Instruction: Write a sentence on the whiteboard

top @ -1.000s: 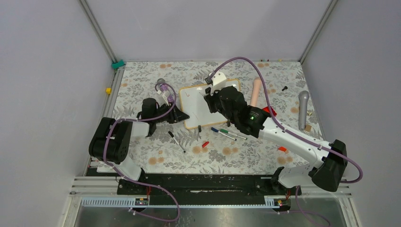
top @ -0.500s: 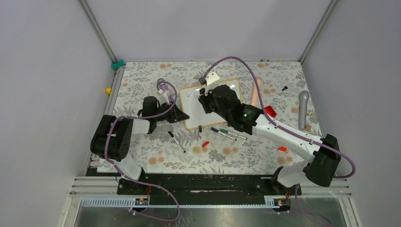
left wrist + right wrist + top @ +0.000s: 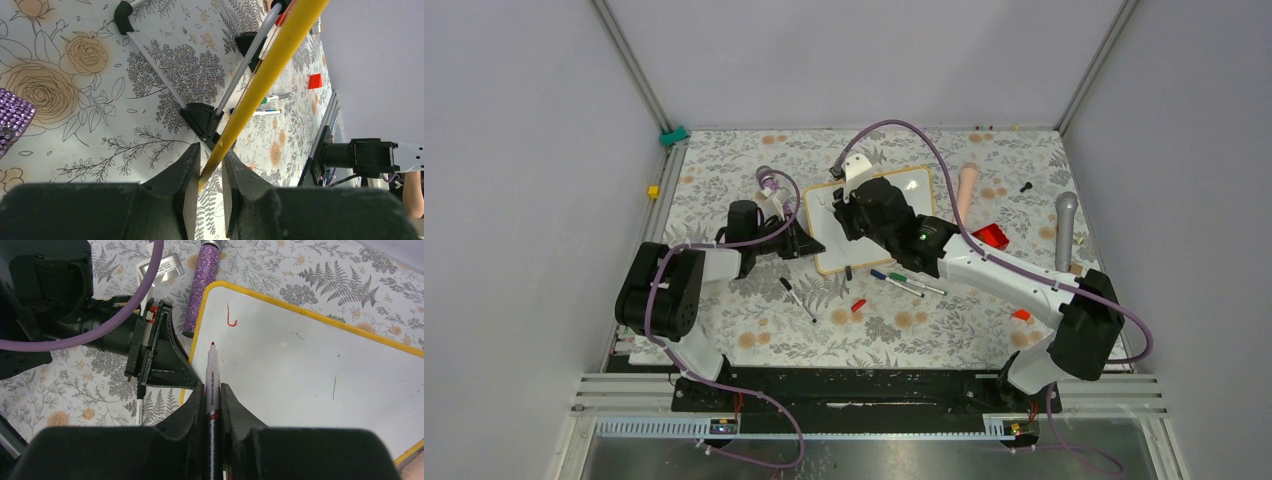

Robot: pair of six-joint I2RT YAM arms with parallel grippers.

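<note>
The whiteboard (image 3: 902, 190) lies at the table's middle, its yellow-wood frame (image 3: 272, 65) running up between my left gripper's fingers. My left gripper (image 3: 812, 245) (image 3: 210, 172) is shut on the board's left edge. My right gripper (image 3: 842, 208) (image 3: 212, 387) hovers over the board's left part, shut on a red marker (image 3: 213, 371) whose tip points at the white surface (image 3: 300, 365) near the frame. Of the sentence, one small red hooked stroke (image 3: 230, 319) shows near the board's top left corner.
A purple glitter microphone (image 3: 200, 287) lies just left of the board. Loose markers (image 3: 904, 283), a black pen (image 3: 797, 298) and a red cap (image 3: 858, 305) lie in front. A red block (image 3: 994, 236), beige cylinder (image 3: 966, 190) and grey microphone (image 3: 1065, 230) sit right.
My right arm has swung left across the board with the marker. My left gripper's jaws have narrowed onto the board's edge.
</note>
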